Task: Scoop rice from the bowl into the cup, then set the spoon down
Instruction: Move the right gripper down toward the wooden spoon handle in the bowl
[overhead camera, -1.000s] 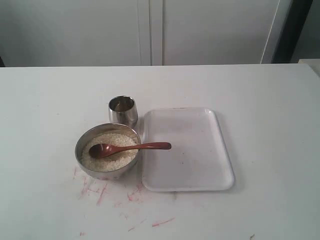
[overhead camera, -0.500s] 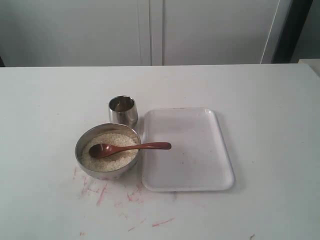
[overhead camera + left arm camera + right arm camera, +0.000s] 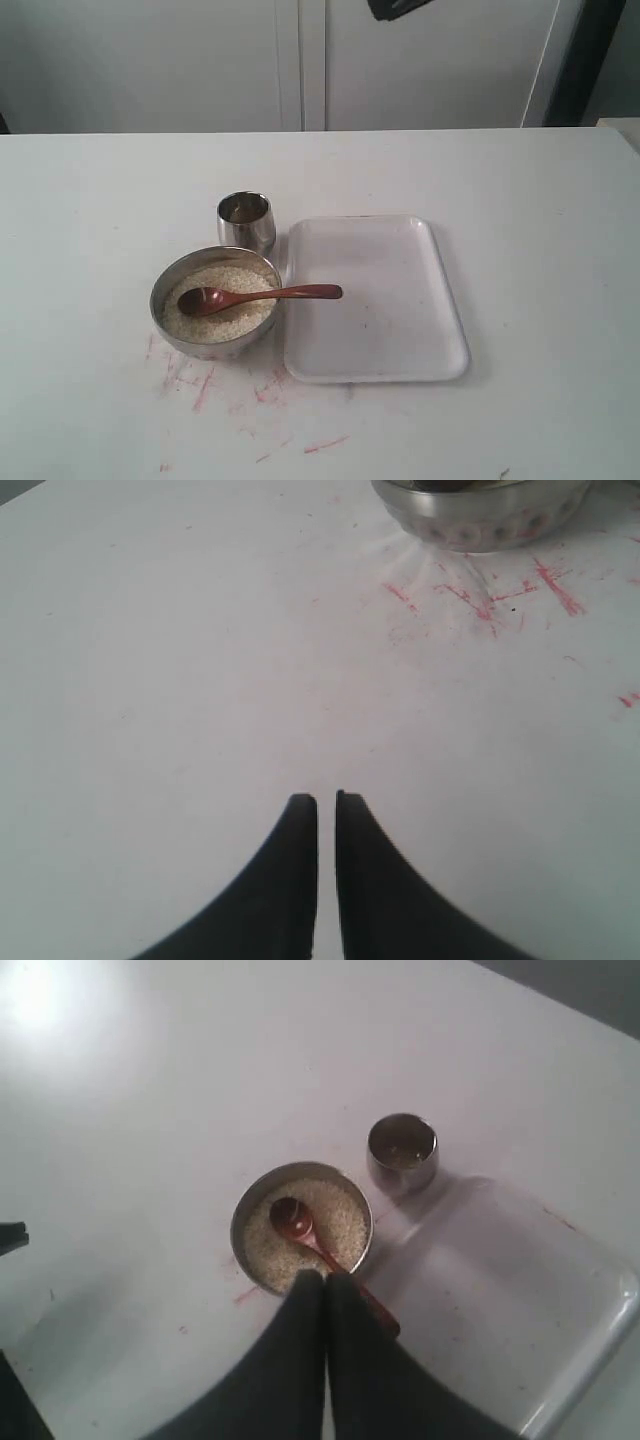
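The steel bowl (image 3: 158, 300) sits left of centre on the white table, filled with off-white rice (image 3: 232, 318). The brown wooden spoon (image 3: 262, 295) lies with its scoop in the rice and its handle over the rim, pointing right. The small steel cup (image 3: 246, 222) stands just behind the bowl. My right gripper (image 3: 325, 1276) is shut and empty, high above the bowl (image 3: 240, 1222), spoon (image 3: 297, 1224) and cup (image 3: 402, 1150). My left gripper (image 3: 326, 799) is part open and empty, low over bare table, well short of the bowl (image 3: 480, 515).
A clear plastic tray (image 3: 400, 340) lies right of the bowl, under the spoon's handle end. Red scribbles (image 3: 205, 385) mark the table in front of the bowl. A dark piece of an arm (image 3: 398, 8) shows at the top edge of the exterior view.
A dark piece of an arm has come into the top of the exterior view. Bowl, spoon, cup and tray have not moved.
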Robot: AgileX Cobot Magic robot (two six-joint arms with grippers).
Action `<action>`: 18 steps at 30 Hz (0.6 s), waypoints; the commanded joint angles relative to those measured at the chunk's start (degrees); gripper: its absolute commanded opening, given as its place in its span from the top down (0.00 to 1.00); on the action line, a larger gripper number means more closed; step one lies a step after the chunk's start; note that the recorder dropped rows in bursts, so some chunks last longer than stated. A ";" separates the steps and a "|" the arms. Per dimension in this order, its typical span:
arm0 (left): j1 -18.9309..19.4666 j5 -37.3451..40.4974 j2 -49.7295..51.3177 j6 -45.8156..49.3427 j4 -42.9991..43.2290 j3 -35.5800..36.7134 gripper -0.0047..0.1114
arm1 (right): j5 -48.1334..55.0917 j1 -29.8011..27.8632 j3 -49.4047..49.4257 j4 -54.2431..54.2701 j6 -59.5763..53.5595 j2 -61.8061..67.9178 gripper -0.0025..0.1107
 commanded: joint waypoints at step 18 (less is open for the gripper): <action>-0.40 2.37 -0.17 -0.33 0.00 0.53 0.84 | 2.11 2.99 9.63 -8.12 -17.72 8.67 0.98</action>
